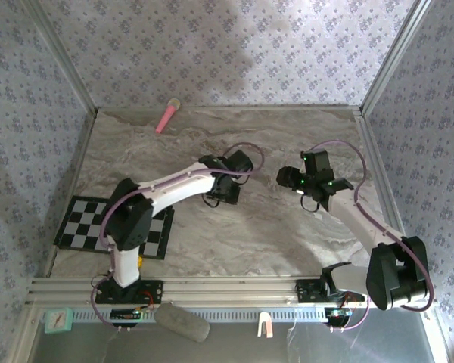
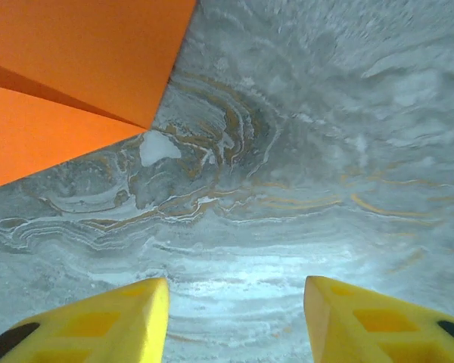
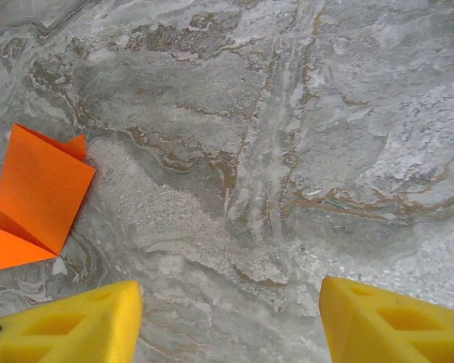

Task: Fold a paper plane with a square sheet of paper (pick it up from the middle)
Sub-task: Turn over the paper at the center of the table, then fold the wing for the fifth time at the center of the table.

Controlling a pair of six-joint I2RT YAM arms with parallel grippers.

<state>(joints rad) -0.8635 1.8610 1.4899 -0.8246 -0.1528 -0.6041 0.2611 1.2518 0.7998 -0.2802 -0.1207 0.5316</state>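
lying on the table [image 2: 325, 151], the paper [image 2: 68, 68] fills the upper left corner of the left wrist view, already creased into overlapping flaps. in the right wrist view it sits at the left edge. the left end effector [image 2: 236, 295] hangs over bare marble beside it, fingers apart and empty. the right end effector [image 3: 231, 295] is likewise spread wide with nothing between. the sheet looks thin, light and limp, likely to slide or crumple, so a gentle pinch on a doubled crease near its middle seems safest.
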